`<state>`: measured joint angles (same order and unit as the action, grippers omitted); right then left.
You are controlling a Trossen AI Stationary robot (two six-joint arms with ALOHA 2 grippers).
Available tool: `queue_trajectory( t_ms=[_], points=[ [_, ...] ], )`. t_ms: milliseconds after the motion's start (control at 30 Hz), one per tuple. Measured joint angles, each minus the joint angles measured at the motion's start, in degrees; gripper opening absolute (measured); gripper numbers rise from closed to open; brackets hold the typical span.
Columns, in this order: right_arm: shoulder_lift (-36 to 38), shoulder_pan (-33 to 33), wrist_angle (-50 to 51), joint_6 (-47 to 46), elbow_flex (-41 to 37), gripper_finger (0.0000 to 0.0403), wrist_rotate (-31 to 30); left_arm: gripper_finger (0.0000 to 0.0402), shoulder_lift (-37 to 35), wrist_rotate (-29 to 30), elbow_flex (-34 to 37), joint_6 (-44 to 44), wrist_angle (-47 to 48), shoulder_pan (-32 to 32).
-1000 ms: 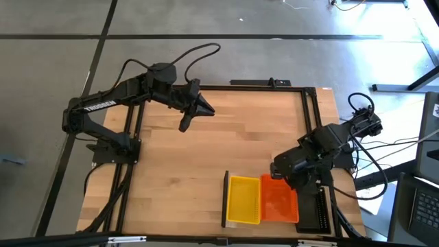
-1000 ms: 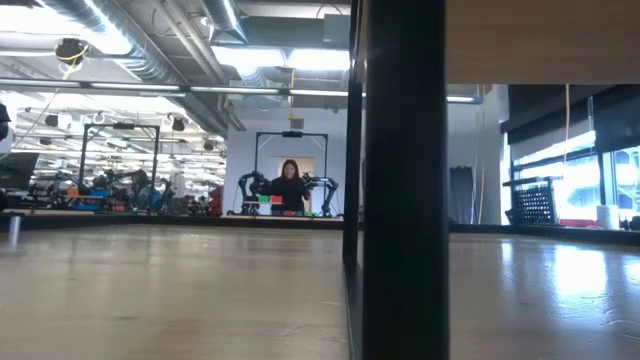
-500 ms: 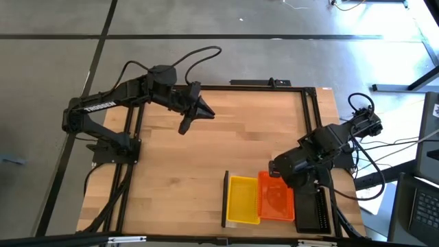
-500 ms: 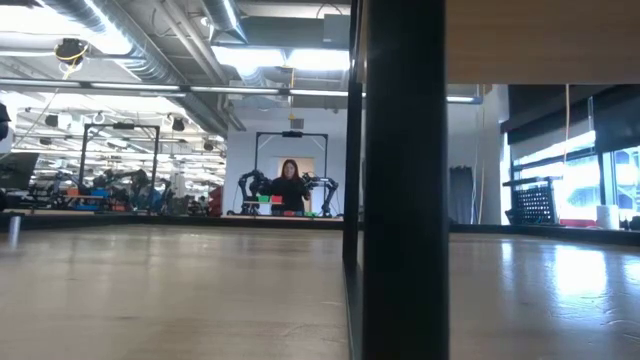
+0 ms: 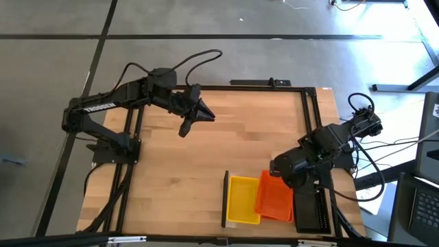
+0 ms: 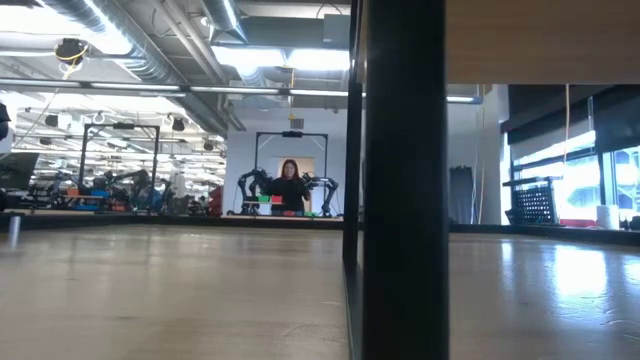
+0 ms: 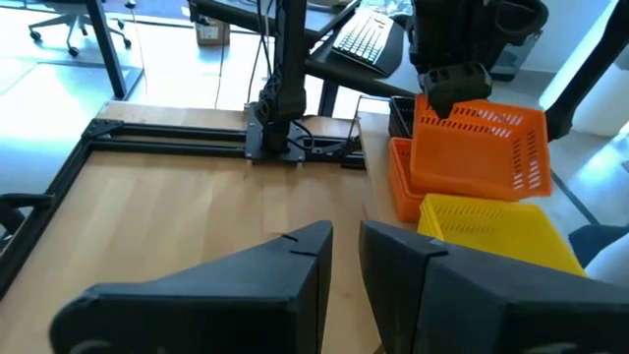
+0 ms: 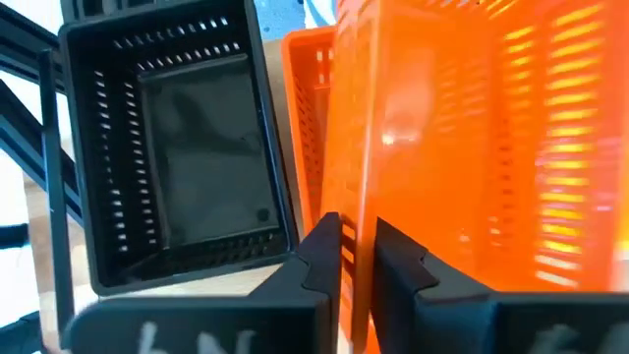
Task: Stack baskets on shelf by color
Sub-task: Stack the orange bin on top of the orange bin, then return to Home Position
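The worktop (image 5: 206,158) fills the middle of the high view and is mostly bare wood, so the sorting looks well along, though what lies beyond the frame cannot be judged. The shelf (image 5: 226,199), with its dark upright end piece, sits at the lower middle of that view, and a yellow basket (image 5: 243,200) rests on it just beside the upright. Right of the yellow one, in the lower right of the high view, an orange basket (image 5: 274,201) is tilted and hangs over a second orange basket (image 7: 401,182) already lying below it; the left wrist view shows the tilted one raised above both the lower orange one and the yellow one. A black basket (image 8: 177,147) stands next to the orange stack, seen at the upper left of the right wrist view. The right claw (image 8: 356,261) pinches the wall of the tilted orange basket between its fingers, so this basket looks to be in the act of being set into its stack rather than finished. The left claw (image 5: 184,127) waits over the upper middle of the worktop, its fingers a small way apart and holding nothing.
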<state>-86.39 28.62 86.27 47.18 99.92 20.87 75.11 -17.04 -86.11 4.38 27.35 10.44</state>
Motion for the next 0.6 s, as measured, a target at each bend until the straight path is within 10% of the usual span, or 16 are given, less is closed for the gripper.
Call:
queue_trajectory(
  t_ms=[600],
  points=[
    [1.17, -0.02, -0.18, 2.49, 0.00, 0.0040, -5.01, 0.0047, 0.00, 0.02, 0.00, -0.02, -0.02, 0.02]
  ],
)
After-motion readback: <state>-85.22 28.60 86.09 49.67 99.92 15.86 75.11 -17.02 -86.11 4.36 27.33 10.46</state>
